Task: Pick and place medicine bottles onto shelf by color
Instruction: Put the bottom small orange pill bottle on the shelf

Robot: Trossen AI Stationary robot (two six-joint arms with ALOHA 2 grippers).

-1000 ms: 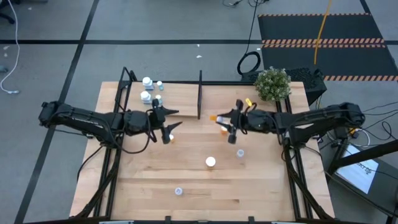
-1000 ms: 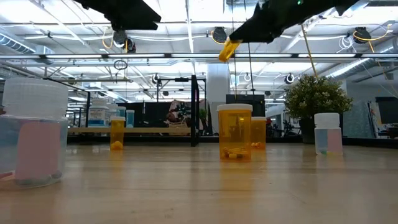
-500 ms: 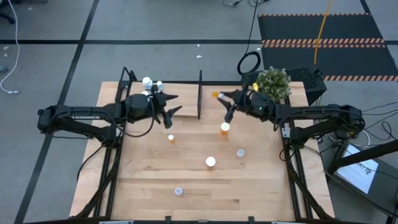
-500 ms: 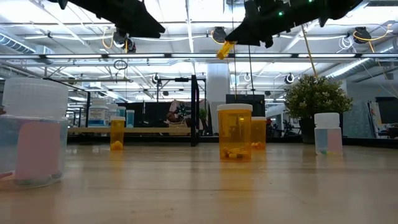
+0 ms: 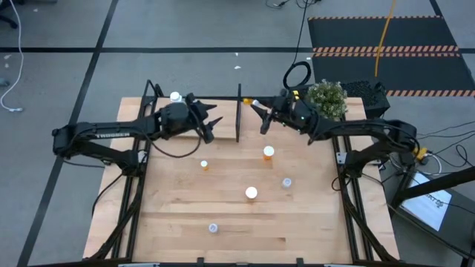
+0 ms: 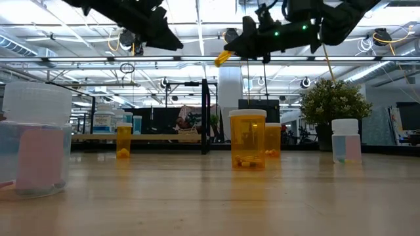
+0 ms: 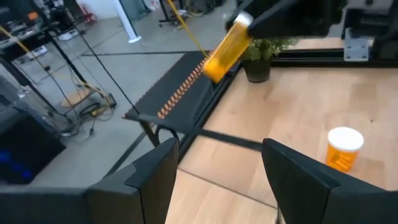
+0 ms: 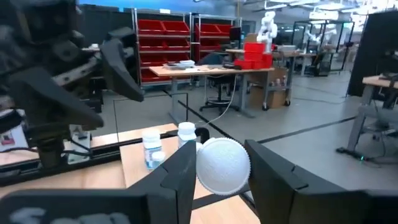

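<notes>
Orange bottle (image 5: 247, 102) clamped in right gripper (image 5: 254, 106) beside divider (image 5: 238, 113); left gripper (image 5: 213, 124) apart, empty.

No legible text, brand or number can be read with certainty. The left arm (image 5: 104, 135) carries light lettering along its link in the high view, too small to make out. Labels on the bottles (image 6: 247, 139) on the tabletop (image 6: 210, 196) are unreadable.
</notes>
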